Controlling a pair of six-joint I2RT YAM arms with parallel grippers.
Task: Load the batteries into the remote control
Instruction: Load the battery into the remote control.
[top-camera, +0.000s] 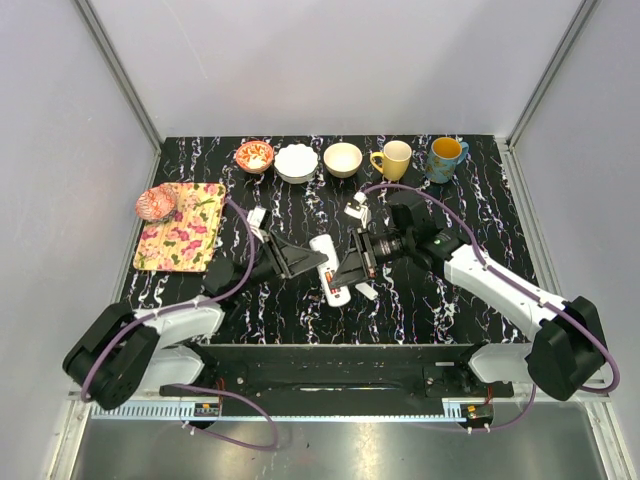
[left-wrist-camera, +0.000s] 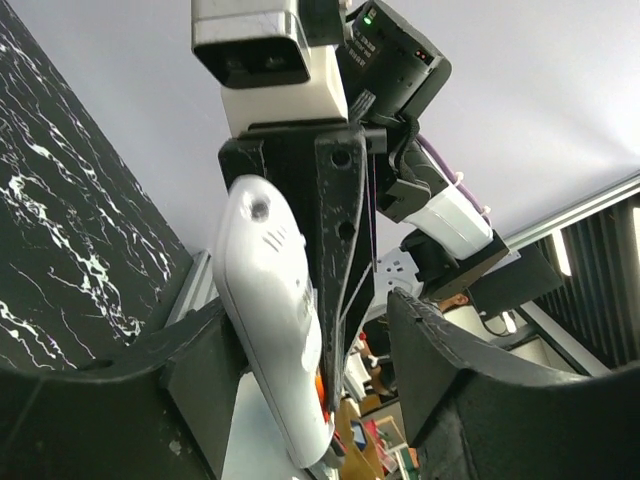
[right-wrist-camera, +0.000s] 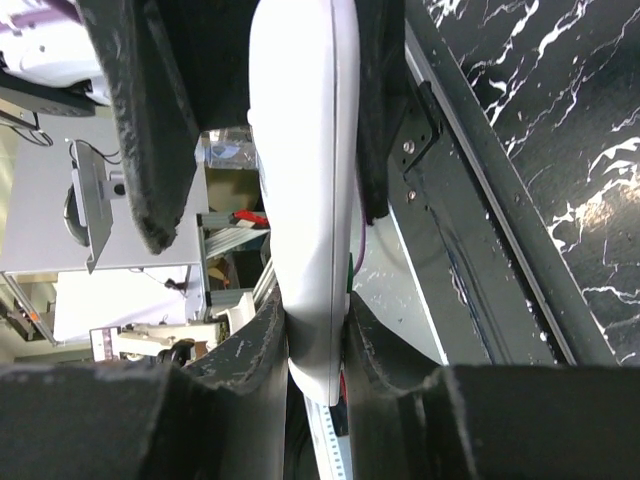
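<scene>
The white remote control (top-camera: 331, 268) is held off the black marbled table (top-camera: 470, 180) between the two arms. My right gripper (top-camera: 352, 266) is shut on it; in the right wrist view both fingers clamp its narrow end (right-wrist-camera: 310, 200) and the gripper (right-wrist-camera: 315, 335) closes round it. My left gripper (top-camera: 314, 262) is open, its jaws wide around the remote (left-wrist-camera: 272, 310), which lies against the left finger (left-wrist-camera: 195, 365). An orange battery (left-wrist-camera: 322, 385) peeks out at the remote's edge, beside the right arm's finger. Other batteries are hidden.
A small white tab (top-camera: 366, 292) lies just right of the remote. At the back stand three bowls (top-camera: 296, 162) and two mugs (top-camera: 393, 160). A flowered tray (top-camera: 182, 226) with a pink bowl (top-camera: 156, 203) is at the left.
</scene>
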